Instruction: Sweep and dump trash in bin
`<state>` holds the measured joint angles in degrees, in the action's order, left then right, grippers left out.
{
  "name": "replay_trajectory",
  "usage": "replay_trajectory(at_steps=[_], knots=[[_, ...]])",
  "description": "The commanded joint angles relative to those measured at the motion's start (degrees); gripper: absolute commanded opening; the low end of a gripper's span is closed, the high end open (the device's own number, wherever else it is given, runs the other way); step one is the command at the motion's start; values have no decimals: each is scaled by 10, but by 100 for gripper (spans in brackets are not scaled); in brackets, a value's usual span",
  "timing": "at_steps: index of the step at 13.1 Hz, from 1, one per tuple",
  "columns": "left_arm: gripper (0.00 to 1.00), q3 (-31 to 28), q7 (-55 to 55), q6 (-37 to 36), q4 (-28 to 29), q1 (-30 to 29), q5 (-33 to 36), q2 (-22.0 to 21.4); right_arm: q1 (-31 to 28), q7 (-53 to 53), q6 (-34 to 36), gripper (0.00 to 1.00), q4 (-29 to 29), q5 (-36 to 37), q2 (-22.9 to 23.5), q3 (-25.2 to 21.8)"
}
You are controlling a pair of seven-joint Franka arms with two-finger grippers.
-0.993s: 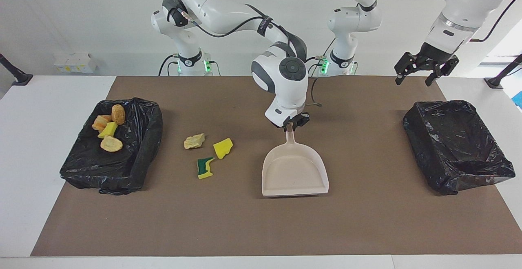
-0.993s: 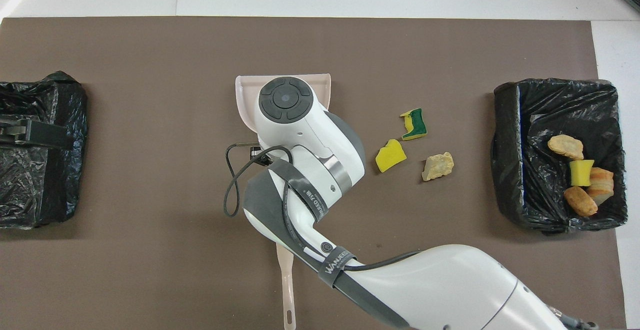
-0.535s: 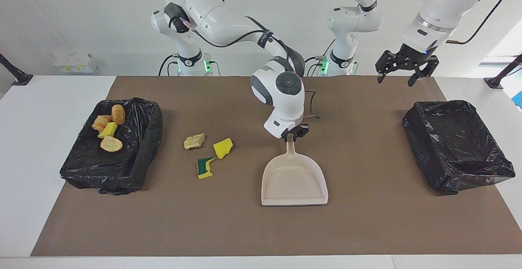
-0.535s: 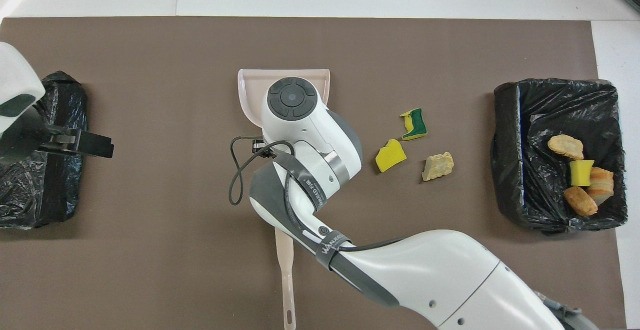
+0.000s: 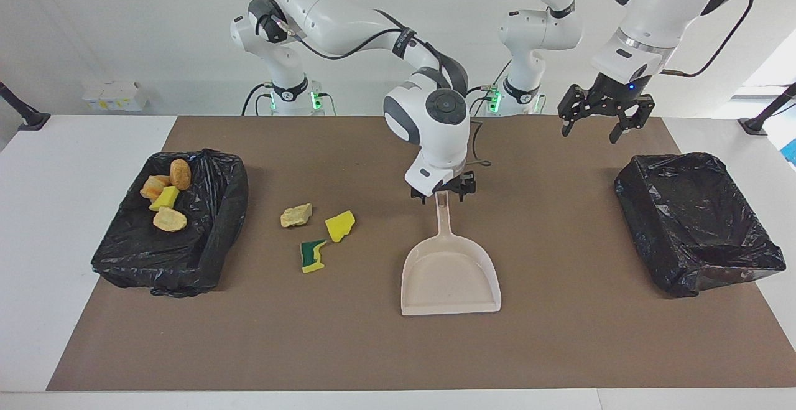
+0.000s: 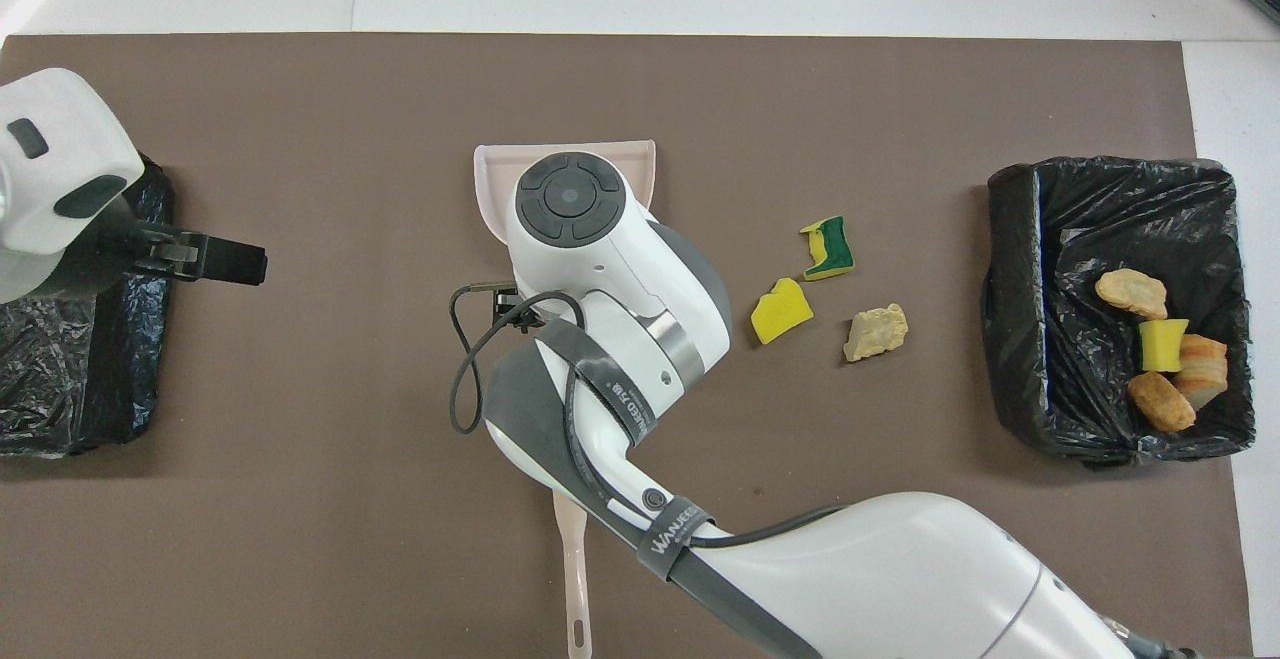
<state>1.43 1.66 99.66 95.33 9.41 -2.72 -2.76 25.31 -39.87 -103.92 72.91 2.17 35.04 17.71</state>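
Four scraps of trash (image 5: 163, 198) lie in the black bin (image 5: 205, 260) at the right arm's end of the table (image 5: 74, 167), and three more scraps, a tan chunk (image 5: 296, 214), a yellow sponge piece (image 5: 340, 225) and a green and yellow sponge piece (image 5: 312, 255), lie on the brown mat (image 5: 559, 335) between that bin and the beige dustpan (image 5: 450, 273). The right gripper (image 5: 442, 191) hangs above the dustpan's handle with its fingers spread apart, and the pan lies flat on the mat. The left gripper (image 5: 600, 125) hangs in the air with its fingers wide open and holds nothing, over the mat near the second black bin (image 5: 696, 223) at the left arm's end.
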Motion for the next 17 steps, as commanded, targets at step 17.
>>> replay_trajectory(at_steps=[17], knots=[[100,-6,-178,239,49,204,25,211,113,8,-265,100,568,-195,-328,15]])
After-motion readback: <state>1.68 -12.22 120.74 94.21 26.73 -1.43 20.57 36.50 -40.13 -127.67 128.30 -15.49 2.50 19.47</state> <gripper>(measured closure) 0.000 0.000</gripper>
